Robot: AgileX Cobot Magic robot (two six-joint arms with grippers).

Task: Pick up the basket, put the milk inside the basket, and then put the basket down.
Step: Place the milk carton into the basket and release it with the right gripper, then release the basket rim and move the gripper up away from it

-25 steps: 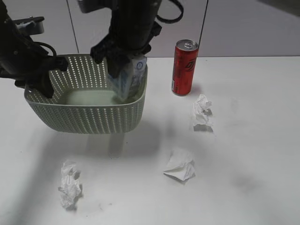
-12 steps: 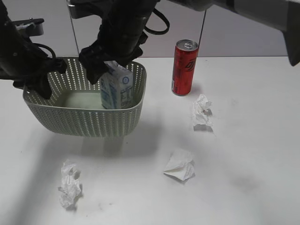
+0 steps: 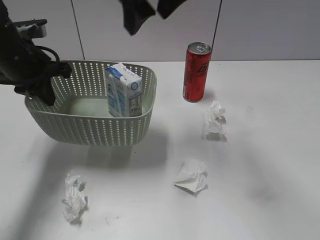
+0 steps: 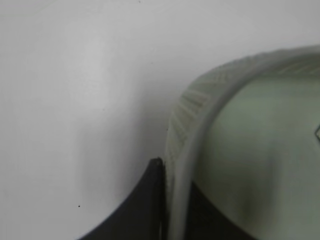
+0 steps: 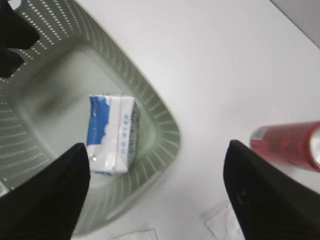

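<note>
The sage-green basket [image 3: 95, 131] hangs tilted just above the white table, held by its left rim. My left gripper [image 3: 42, 92] is shut on that rim; in the left wrist view the rim [image 4: 182, 145] runs between the two dark fingers [image 4: 172, 200]. The milk [image 3: 124, 91] stands upright inside the basket at its right side, and it shows in the right wrist view [image 5: 111, 134] on the basket floor [image 5: 60, 90]. My right gripper [image 3: 147, 11] is open and empty, high above the basket at the top edge; its fingers [image 5: 157, 195] spread wide.
A tall red can [image 3: 197, 72] stands right of the basket, also in the right wrist view [image 5: 287, 145]. Three crumpled paper balls lie on the table: front left [image 3: 74, 196], front centre [image 3: 192, 175], right [image 3: 215, 120]. A wall closes the back.
My right gripper let go of the milk, opened and rose up out of the basket. The milk now stands free inside. The basket sank slightly.
</note>
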